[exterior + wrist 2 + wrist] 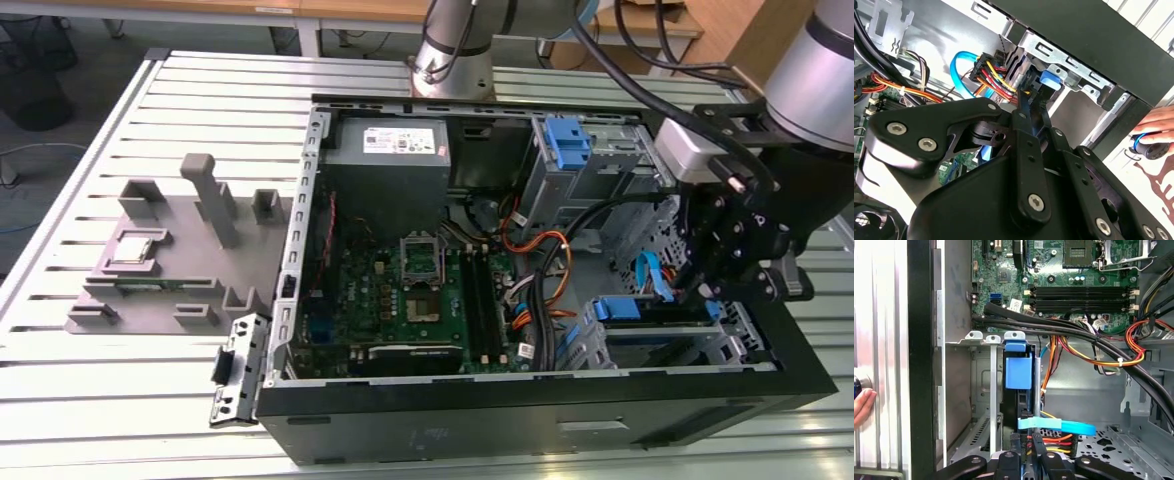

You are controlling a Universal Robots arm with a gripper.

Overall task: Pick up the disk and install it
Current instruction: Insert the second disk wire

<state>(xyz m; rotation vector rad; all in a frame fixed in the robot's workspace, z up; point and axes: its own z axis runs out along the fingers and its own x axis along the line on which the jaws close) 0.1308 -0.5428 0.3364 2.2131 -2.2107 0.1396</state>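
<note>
The open computer case (534,400) lies on the slatted table (80,400), its motherboard (400,290) exposed. The gripper (727,280) reaches down into the drive cage (667,340) at the case's corner on the exterior view's right. There the disk (1019,375), blue carrier edge up, stands upright in a slot of the cage, seemingly seated or nearly so. In the first wrist view the fingers (1013,445) sit close together around its rear edge; whether they grip it I cannot tell. Installation looks almost finished, with release left

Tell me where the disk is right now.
The disk stands on edge in the drive cage at the case's front corner, directly ahead of the gripper in the first wrist view.
</note>
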